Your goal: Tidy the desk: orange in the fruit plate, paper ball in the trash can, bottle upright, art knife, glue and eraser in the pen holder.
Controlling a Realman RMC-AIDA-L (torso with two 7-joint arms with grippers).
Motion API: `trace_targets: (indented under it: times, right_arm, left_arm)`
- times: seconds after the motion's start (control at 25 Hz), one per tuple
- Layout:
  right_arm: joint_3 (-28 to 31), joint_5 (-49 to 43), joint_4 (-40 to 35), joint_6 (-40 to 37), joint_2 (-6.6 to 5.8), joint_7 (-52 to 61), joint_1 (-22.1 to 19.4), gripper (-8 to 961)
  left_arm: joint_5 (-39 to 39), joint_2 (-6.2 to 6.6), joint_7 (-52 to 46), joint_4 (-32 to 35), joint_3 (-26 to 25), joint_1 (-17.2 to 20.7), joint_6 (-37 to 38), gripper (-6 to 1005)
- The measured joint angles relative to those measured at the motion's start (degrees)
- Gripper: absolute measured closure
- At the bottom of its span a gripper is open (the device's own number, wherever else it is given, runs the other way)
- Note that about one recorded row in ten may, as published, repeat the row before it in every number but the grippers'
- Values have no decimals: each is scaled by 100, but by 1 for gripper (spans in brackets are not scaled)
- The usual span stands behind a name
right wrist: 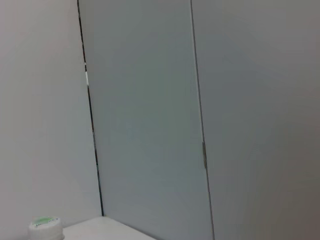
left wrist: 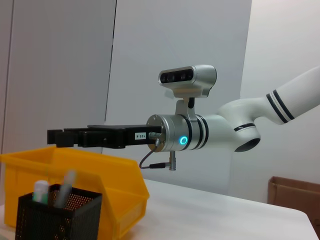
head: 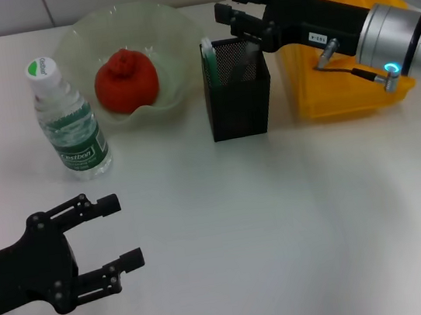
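Right tool [head: 239, 14] above the far rim of the pen holder [head: 239, 98], fingers spread, holding nothing. Left tool [head: 121, 233] low over the near bench [head: 298, 223], wide open, idle. Orange [head: 126, 78] in fruit plate [head: 168, 22]. Bottle [head: 69, 122] upright beside plate. Yellow bin [head: 335, 38] behind right arm.

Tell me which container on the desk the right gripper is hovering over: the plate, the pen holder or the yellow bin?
The pen holder. The right gripper is above its rim; the plate lies farther left and the yellow bin is under the arm behind it.
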Motion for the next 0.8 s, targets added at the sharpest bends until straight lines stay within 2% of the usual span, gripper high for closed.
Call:
trace_targets:
  times: [0.12, 0.2, 0.32, 0.44, 0.48, 0.6, 0.8]
  right_arm:
    - [25, 105, -3, -168, -2, 17, -76, 491]
    - [21, 305, -43, -747, -26, 48, -310, 429]
    - [18, 338, -139, -1207, -44, 194, -515, 335]
    - [-27, 273, -661, -2176, -77, 887, -1150, 326]
    - [-27, 273, -661, -2176, -77, 887, -1150, 323]
    - [-51, -335, -1053, -2885, -188, 1128, -1593, 313]
    - [9, -1951, -1175, -3287, -401, 999, -1737, 300]
  left_arm:
    - [-4, -2, 0, -18, 0, 0, 0, 216]
    - [-16, -26, 0, -34, 0, 1, -1, 216]
    - [-19, -49, 0, -39, 1, 4, -20, 216]
    - [-14, -91, -22, -43, 0, -18, -68, 216]
    - [-6, -101, -36, -43, 5, -29, -88, 216]
    - [12, -135, -57, -49, 33, -57, -159, 216]
    - [27, -202, -54, -55, 166, -123, -363, 216]
